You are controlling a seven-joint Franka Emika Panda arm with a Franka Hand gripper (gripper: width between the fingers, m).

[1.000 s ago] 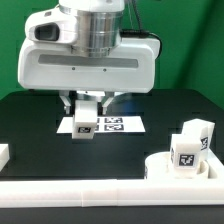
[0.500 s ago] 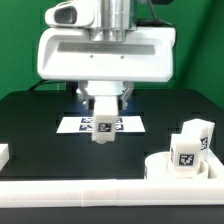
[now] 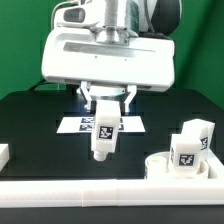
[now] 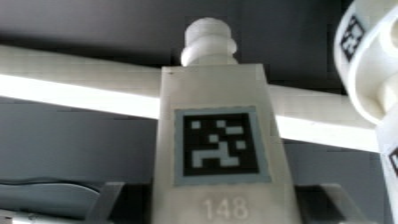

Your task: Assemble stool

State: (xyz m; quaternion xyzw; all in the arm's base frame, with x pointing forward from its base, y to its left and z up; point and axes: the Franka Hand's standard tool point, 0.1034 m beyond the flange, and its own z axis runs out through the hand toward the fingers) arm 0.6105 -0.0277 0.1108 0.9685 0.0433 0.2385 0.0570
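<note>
My gripper (image 3: 105, 106) is shut on a white stool leg (image 3: 104, 134) with a black-and-white tag, holding it by its upper end above the black table, its peg end pointing down. In the wrist view the leg (image 4: 217, 120) fills the middle, tag facing the camera, its peg at the far end. The round white seat (image 3: 180, 166) lies at the exterior view's right near the front rail, with a second leg (image 3: 190, 144) standing in it. Part of the seat shows in the wrist view (image 4: 368, 70).
The marker board (image 3: 128, 124) lies flat on the table behind the held leg. A long white border rail (image 3: 80, 195) runs along the front. A small white block (image 3: 3, 154) sits at the exterior view's left edge.
The arm has moved toward the exterior view's right and forward, lifting the leg off the marker board area; the leg now hangs closer to the front rail.
</note>
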